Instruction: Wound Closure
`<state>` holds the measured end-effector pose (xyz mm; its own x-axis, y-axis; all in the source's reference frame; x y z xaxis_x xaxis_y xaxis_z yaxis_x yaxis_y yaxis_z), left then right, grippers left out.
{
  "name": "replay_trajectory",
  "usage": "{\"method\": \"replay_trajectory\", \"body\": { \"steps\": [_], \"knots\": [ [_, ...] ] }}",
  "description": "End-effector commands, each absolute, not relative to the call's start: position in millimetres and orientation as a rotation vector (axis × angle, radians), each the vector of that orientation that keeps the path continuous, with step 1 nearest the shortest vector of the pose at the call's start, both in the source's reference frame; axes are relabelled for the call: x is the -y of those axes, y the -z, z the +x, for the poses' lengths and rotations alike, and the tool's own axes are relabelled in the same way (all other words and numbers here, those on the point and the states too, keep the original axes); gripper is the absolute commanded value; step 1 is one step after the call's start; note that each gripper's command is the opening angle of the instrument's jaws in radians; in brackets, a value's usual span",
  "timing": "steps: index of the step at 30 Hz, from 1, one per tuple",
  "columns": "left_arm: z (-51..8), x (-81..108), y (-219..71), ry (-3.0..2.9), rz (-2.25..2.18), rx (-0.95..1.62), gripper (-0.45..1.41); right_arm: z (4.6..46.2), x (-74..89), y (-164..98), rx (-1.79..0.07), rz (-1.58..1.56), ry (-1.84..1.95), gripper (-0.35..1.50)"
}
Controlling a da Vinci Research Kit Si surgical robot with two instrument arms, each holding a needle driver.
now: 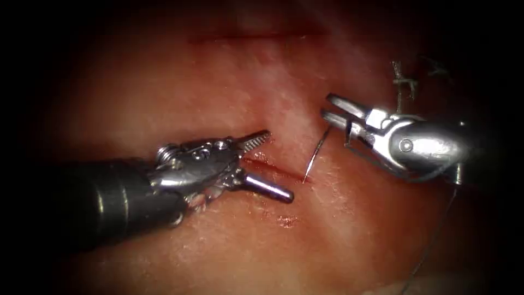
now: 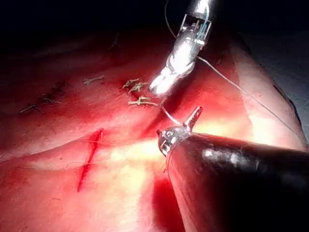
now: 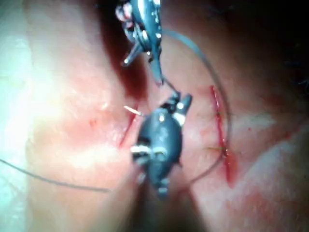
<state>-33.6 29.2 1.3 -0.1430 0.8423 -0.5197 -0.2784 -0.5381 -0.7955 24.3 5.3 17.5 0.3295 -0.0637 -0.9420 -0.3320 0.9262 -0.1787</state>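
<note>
My right pincer (image 1: 334, 109) grips the thin curved steel needle (image 1: 315, 157) near its tail, tip touching the pink pork-belly tissue (image 1: 207, 82) at the short red cut's (image 1: 273, 168) right end. My left pincer (image 1: 275, 164) gapes wide over the cut, holding nothing. Dark thread (image 1: 431, 246) trails down, away from the knotted stitches (image 1: 404, 82)

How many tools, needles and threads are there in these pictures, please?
Tools: 2, the left tool open and holding nothing, the right tool gripping the needle at its back end.
Needles: 1, tip meeting the tissue at the right end of the cut; depth unclear.
Threads: 1, the thread.
Total: 4.
</note>
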Motion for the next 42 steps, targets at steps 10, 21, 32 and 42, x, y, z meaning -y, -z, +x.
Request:
{"method": "replay_trajectory", "body": {
  "steps": [10,21,32,42],
  "knots": [
    [-34.7,-24.9,-8,-1.977,-1.242,0.762,0.74,27.0,-5.6,-21,-1.225,-0.548,0.015,-0.35],
    [-34.7,-24.1,-11,-1.986,-1.246,0.804,0.49,26.5,-6.5,-25,-1.209,-0.580,0.025,-0.35],
    [-34.6,-22.8,-14,-1.981,-1.223,0.841,0.42,26.8,-6.1,-25,-1.216,-0.591,0.023,-0.35],
    [-34.5,-22.8,-14,-1.986,-1.227,0.850,0.41,27.7,-5.6,-25,-1.218,-0.596,0.024,-0.35]
  ]
}}
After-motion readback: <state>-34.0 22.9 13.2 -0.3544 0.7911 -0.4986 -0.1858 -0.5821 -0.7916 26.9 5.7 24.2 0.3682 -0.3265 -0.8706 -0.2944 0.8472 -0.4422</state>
